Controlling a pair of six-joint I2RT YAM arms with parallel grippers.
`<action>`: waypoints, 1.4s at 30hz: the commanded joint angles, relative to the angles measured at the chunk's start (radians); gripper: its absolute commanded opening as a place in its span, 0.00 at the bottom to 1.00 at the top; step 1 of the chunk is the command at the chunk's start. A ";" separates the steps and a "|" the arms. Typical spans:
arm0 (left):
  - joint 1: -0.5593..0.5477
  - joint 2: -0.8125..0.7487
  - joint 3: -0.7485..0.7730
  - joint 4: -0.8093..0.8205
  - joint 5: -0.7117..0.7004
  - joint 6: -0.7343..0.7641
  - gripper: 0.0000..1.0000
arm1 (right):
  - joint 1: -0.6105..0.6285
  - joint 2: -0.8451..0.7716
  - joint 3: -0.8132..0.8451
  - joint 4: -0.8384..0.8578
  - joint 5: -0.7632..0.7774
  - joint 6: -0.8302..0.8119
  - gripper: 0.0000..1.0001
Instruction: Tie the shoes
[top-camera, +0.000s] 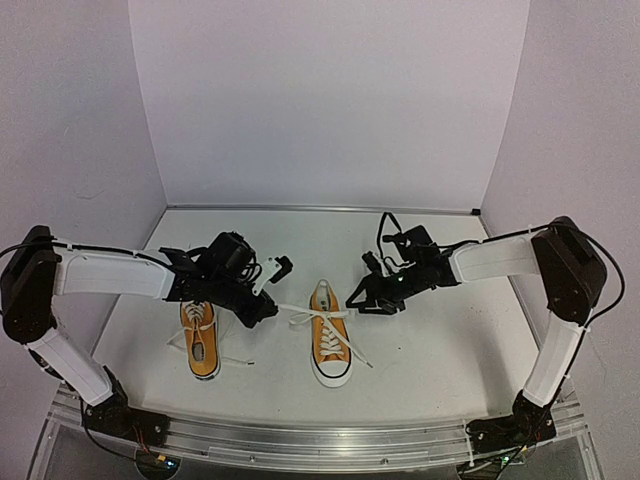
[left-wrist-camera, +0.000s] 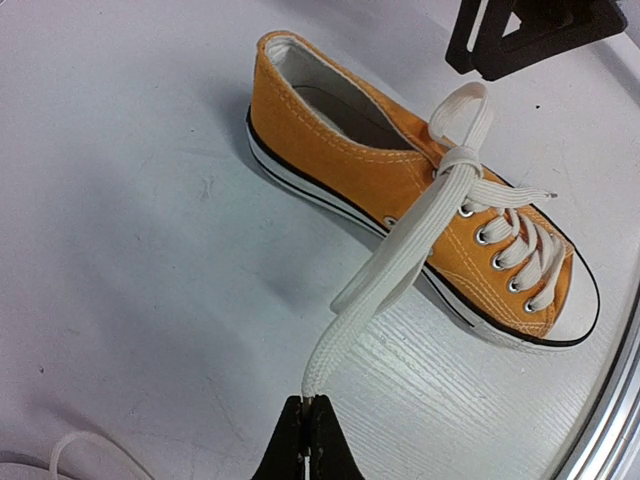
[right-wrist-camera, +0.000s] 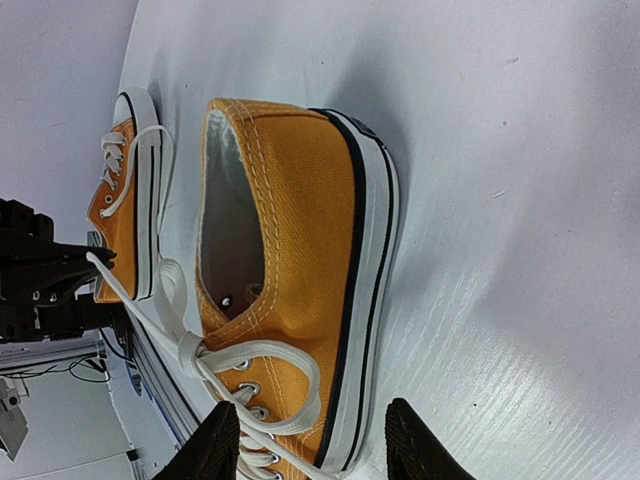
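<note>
Sneakers in orange-yellow canvas, with white soles and toe caps, are sitting side by side on the white tabletop (top-camera: 430, 360), the centre one's toe pointing toward the arm bases, the left-hand one's away from them. The left-hand sneaker (top-camera: 200, 340) is lying partly under the left arm's wrist, its laces loose and one strand trailing onto the table beside it. The left gripper (left-wrist-camera: 307, 435) is hanging between the two shoes, its jaws clenched tight on the end of a white lace (left-wrist-camera: 400, 260). That lace is stretching in a nearly straight line from the fingertips up to the top eyelets of the centre sneaker (top-camera: 330, 345), where the strands are crossing in a snug wrap; a short loop is standing above the wrap, and a thinner lace end is lying across the laced front.

In the left wrist view the centre sneaker is resting flat on its sole, heel opening away from the camera, well apart from the gripper tip. The right gripper (top-camera: 362, 300) is hovering just beside the heel end of this shoe, on its far right side. Its jaws are standing released, and in the right wrist view one finger is showing on each side of the sneaker's side wall near the eyelets. They are grasping nothing, and whether they are touching the canvas cannot be told. Along the near edge an aluminium rail (top-camera: 320, 435) is carrying both arm bases.
</note>
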 joint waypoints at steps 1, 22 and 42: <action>0.024 -0.035 -0.007 -0.051 -0.028 -0.010 0.00 | -0.006 0.022 0.043 0.001 -0.032 -0.016 0.47; 0.050 0.037 0.012 -0.123 -0.060 -0.012 0.00 | 0.015 0.090 0.059 0.093 -0.135 0.021 0.44; 0.050 0.013 -0.001 -0.073 -0.010 -0.006 0.16 | 0.054 0.080 0.065 0.114 -0.152 0.019 0.01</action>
